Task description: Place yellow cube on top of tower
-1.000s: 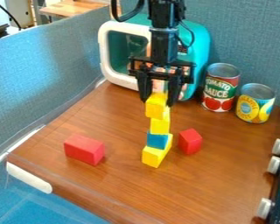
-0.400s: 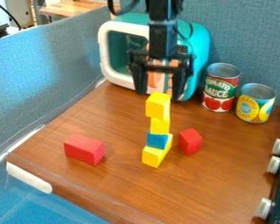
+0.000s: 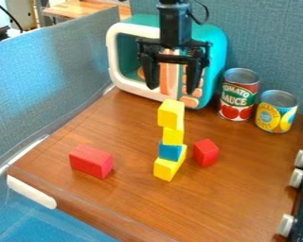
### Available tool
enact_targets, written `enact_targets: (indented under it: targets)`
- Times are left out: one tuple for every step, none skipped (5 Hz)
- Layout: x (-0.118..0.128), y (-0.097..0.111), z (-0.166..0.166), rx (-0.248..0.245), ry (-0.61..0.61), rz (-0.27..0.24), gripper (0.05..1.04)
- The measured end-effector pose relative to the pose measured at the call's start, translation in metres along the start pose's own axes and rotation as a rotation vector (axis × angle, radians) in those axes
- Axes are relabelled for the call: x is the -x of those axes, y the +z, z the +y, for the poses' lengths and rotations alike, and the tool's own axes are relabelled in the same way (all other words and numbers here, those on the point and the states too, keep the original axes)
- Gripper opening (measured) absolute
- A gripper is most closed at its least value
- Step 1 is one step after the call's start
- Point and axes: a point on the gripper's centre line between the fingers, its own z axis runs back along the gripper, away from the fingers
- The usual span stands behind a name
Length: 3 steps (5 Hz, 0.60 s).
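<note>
I hold my jaws apart with nothing between them, my gripper [image 3: 172, 90] hanging fingers-down from an upright arm [image 3: 175, 26], above the yellow cube [image 3: 171, 114] and in front of the teal toy microwave [image 3: 212, 49]. That cube sits atop the tower, on a smaller yellow block [image 3: 173, 136], a blue block [image 3: 170, 151] and a yellow base block [image 3: 167, 168]; on the wooden surface [image 3: 198, 203], a red cube [image 3: 206, 153] lies just beside the base, and a red oblong block [image 3: 91, 161] farther to the view's left.

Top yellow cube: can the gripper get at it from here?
Probably yes: the gripper hangs open above the top cube, with nothing visible between them.
</note>
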Motion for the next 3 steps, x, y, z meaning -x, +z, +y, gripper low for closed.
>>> enact_targets:
  targets:
    - [-0.007, 0.006, 0.023, 0.001, 0.068, -0.003, 1.001]
    - [-0.018, -0.003, 0.053, 0.041, 0.166, 0.038, 1.001]
    - [-0.019, -0.009, 0.071, 0.050, 0.217, 0.059, 1.001]
